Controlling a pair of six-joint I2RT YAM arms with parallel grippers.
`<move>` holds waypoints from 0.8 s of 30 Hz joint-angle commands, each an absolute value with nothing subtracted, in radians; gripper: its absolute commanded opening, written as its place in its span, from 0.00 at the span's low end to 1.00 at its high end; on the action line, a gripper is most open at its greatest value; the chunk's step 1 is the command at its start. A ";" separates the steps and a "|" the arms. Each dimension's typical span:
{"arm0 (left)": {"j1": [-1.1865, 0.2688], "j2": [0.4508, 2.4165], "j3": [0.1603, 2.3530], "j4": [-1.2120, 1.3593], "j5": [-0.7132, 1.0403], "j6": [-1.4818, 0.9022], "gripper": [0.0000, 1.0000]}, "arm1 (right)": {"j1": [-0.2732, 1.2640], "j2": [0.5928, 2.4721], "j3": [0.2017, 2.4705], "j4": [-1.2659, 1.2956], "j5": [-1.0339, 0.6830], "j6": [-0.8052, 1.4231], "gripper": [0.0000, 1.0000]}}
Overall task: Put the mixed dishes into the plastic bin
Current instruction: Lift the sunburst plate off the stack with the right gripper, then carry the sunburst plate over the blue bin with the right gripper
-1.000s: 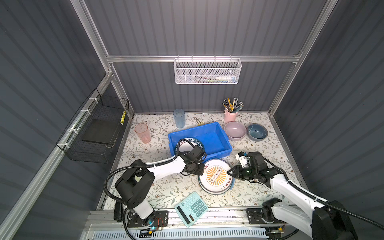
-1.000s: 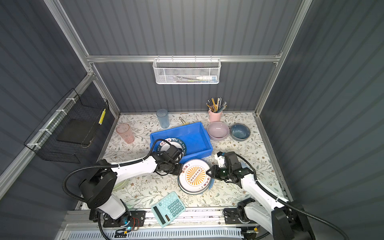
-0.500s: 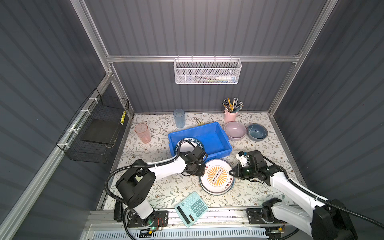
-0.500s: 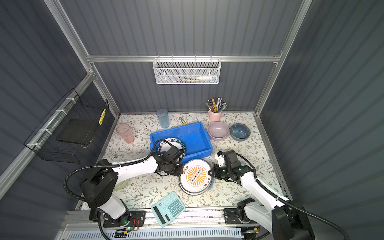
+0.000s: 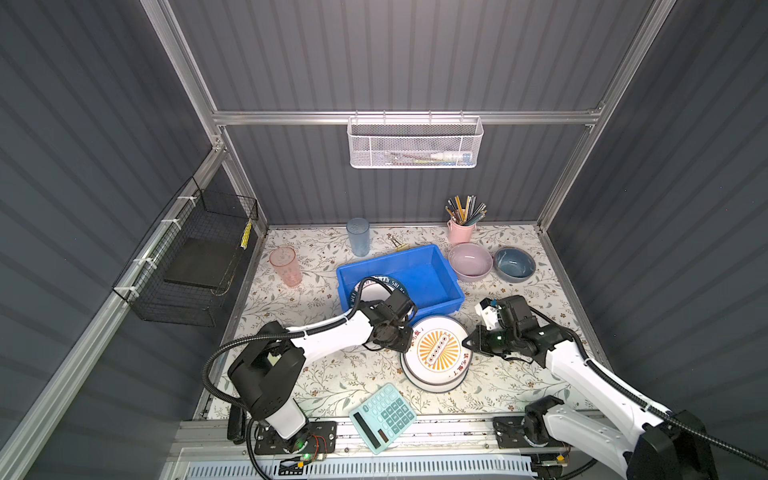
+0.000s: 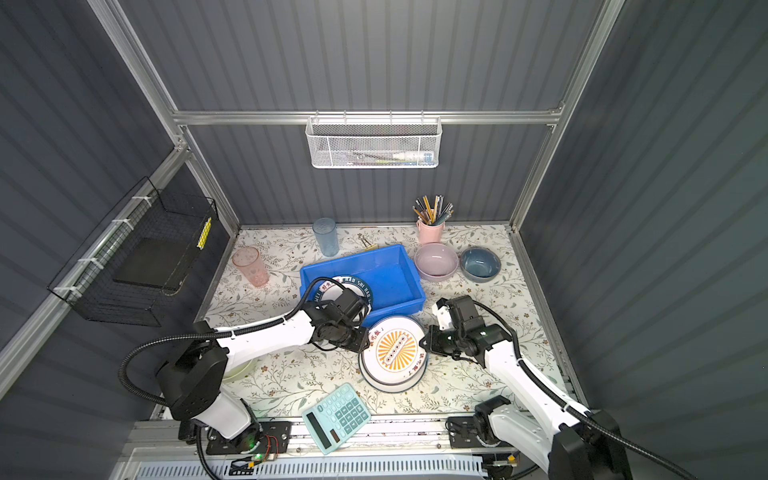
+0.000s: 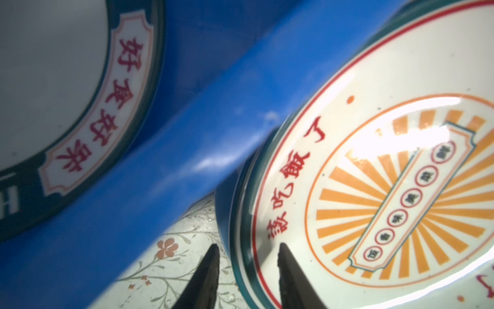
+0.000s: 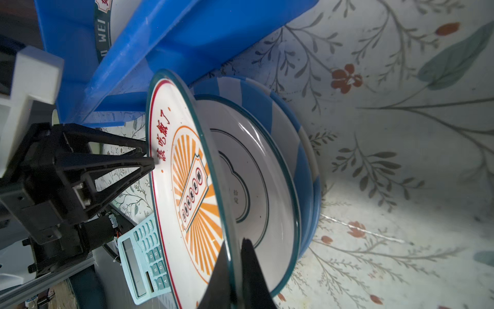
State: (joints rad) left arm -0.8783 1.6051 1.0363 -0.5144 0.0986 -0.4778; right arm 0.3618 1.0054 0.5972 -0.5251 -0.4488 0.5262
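A white plate with an orange sunburst tilts up off a stack of a teal-rimmed white plate and a blue-white striped plate. My right gripper is shut on its right rim. My left gripper is open, its fingers straddling the left rim. Just behind stands the blue plastic bin, holding a white plate with a dark lettered rim. A pink bowl, dark-blue bowl, blue tumbler and pink tumbler stand on the table.
A mint-green calculator lies at the front edge below the plates. The pink cup of pencils stands at the back. A black wire basket hangs on the left wall and a white mesh basket on the back wall.
My right gripper has closed onto the sunburst plate's right rim. My left gripper's fingers have spread apart at the left rim. Both arms have stayed in place.
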 commanded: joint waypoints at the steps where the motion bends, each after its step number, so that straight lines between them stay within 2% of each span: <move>1: -0.884 1.548 1.100 -0.623 0.052 -0.445 0.50 | 0.366 0.978 0.655 -0.578 -0.446 0.498 0.02; 5: -0.866 1.509 1.145 -0.719 0.021 -0.419 0.57 | 0.366 0.967 0.698 -0.621 -0.446 0.482 0.01; 13: -0.712 1.415 1.148 -0.805 0.069 -0.373 0.60 | 0.364 0.946 0.814 -0.723 -0.436 0.432 0.01; 18: -0.652 1.365 1.143 -0.840 -0.003 -0.341 0.70 | 0.365 0.955 0.880 -0.724 -0.436 0.416 0.02; 24: -0.537 1.388 1.127 -0.850 -0.009 -0.363 0.70 | 0.363 1.035 1.000 -0.676 -0.431 0.400 0.02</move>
State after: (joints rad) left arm -0.5797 1.3769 1.1347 -0.8120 0.0101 -0.3717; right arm 0.3618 1.0100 0.9340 -0.7265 -0.4183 0.4213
